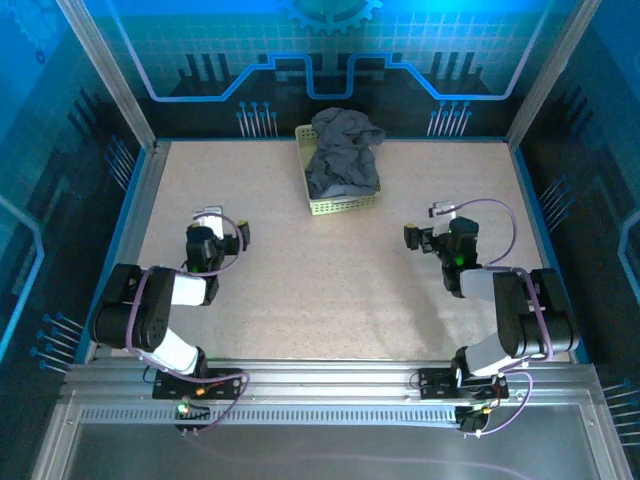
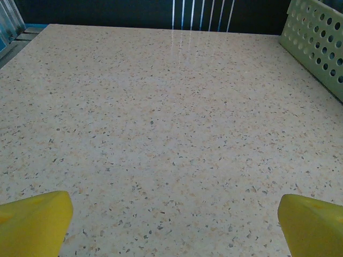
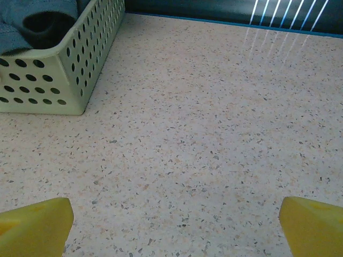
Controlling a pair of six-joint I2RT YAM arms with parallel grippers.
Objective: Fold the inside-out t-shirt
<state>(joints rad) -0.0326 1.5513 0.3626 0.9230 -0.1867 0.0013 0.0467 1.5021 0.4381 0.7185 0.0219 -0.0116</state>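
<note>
A pale speckled table [image 1: 330, 280] fills the middle of the top view, matte, with fine dark and orange flecks. At the upper edge a dark back wall [image 1: 200, 60] carries glowing blue circuit-like lines and a gear shape [image 1: 330, 12]. Blue-lit side panels [image 1: 50, 200] flank it left and right. A ribbed metal rail [image 1: 330, 388] runs along the bottom.

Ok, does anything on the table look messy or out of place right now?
Only the t-shirt: it is crumpled in a heap inside the basket at the far side of the table, bulging above the rim and spilling past its far end rather than lying flat. Nothing looks spilled or damaged.
</note>
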